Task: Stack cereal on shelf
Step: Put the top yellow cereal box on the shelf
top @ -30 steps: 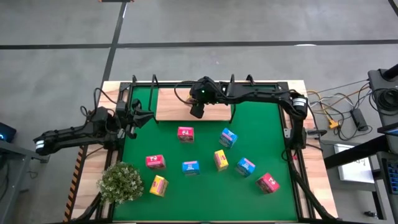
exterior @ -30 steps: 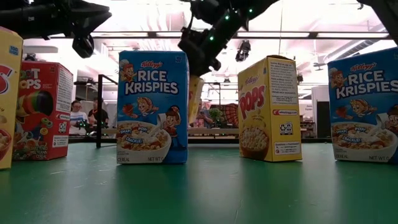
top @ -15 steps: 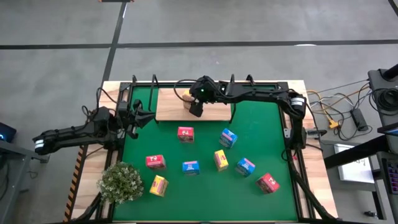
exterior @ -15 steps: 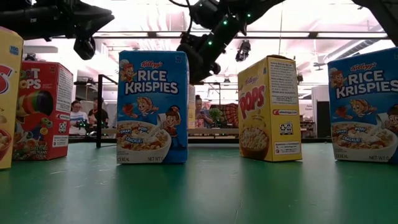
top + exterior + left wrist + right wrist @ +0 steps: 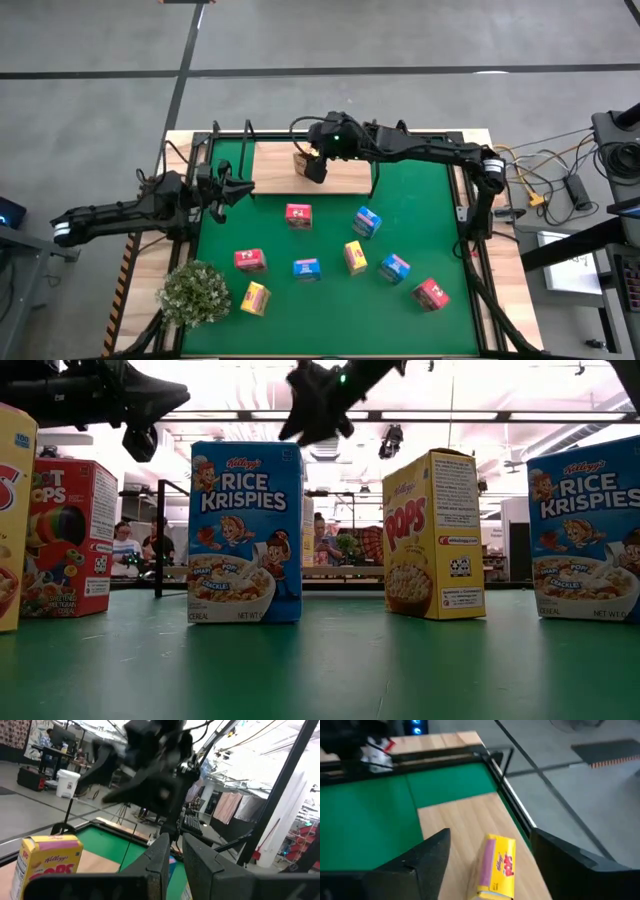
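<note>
One yellow cereal carton (image 5: 300,158) stands on the wooden shelf board (image 5: 275,170) at the mat's far side. It also shows in the right wrist view (image 5: 497,867) and the left wrist view (image 5: 50,862). My right gripper (image 5: 316,166) is open just above and beside it, fingers wide apart and clear of it; in the low view (image 5: 315,405) it is high up. My left gripper (image 5: 235,188) is shut and empty at the mat's left edge. Several more cartons stand on the green mat (image 5: 330,330), among them a pink-red one (image 5: 298,215) and a blue one (image 5: 367,222).
A bushy pale green plant (image 5: 195,292) sits at the near left corner of the mat. Black wire frames (image 5: 375,150) rise at the shelf board's ends. In the low view a blue carton (image 5: 245,532) and a yellow carton (image 5: 433,535) stand close.
My right gripper has set the yellow carton on the shelf board, let go of it and risen, drawing slightly toward the table's far edge. The carton now stands alone on the board. My left gripper has crept a little toward the table's right.
</note>
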Available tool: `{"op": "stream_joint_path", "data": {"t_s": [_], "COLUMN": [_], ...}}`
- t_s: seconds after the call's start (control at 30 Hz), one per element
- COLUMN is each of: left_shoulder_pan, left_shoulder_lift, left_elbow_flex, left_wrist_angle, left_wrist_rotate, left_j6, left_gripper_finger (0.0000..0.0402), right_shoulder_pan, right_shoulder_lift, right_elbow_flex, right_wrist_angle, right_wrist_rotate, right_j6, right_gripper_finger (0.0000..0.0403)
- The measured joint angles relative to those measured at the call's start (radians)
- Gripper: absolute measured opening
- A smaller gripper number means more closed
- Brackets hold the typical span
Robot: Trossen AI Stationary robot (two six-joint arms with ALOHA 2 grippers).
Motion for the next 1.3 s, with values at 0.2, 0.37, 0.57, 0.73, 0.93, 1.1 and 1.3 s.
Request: {"op": "stream_joint_path", "data": {"t_s": [0.2, 0.37, 0.57, 0.73, 0.93, 1.1, 1.3], "left_shoulder_pan": [0.000, 0.000, 0.000, 0.000, 0.000, 0.000, 0.000], "left_shoulder_lift": [0.029, 0.040, 0.040, 0.044, 0.051, 0.050, 0.050], "left_elbow_flex": [0.000, 0.000, 0.001, 0.009, 0.009, 0.009, 0.009], "left_wrist_angle": [0.013, 0.013, 0.032, 0.038, 0.049, 0.070, 0.083], "left_wrist_rotate": [0.000, 0.000, 0.000, 0.000, 0.000, 0.000, 0.000], "left_j6": [-0.004, -0.004, 0.000, 0.003, 0.012, 0.006, 0.001], "left_gripper_finger": [0.0036, 0.0036, 0.0036, 0.0036, 0.0036, 0.0036, 0.0036], "right_shoulder_pan": [0.011, 0.021, 0.040, 0.043, 0.050, 0.060, 0.062], "right_shoulder_lift": [-0.040, -0.064, -0.065, -0.076, -0.086, -0.085, -0.085], "right_elbow_flex": [0.008, 0.008, -0.029, -0.127, -0.253, -0.343, -0.391], "right_wrist_angle": [-0.109, -0.286, -0.386, -0.317, -0.166, -0.018, 0.052], "right_wrist_rotate": [-0.011, -0.010, -0.011, -0.011, -0.106, -0.131, -0.131], "right_j6": [-0.003, -0.012, -0.031, -0.064, -0.097, -0.108, -0.103], "right_gripper_finger": [0.0149, 0.0056, 0.0013, 0.0012, 0.0012, 0.0012, 0.0012]}}
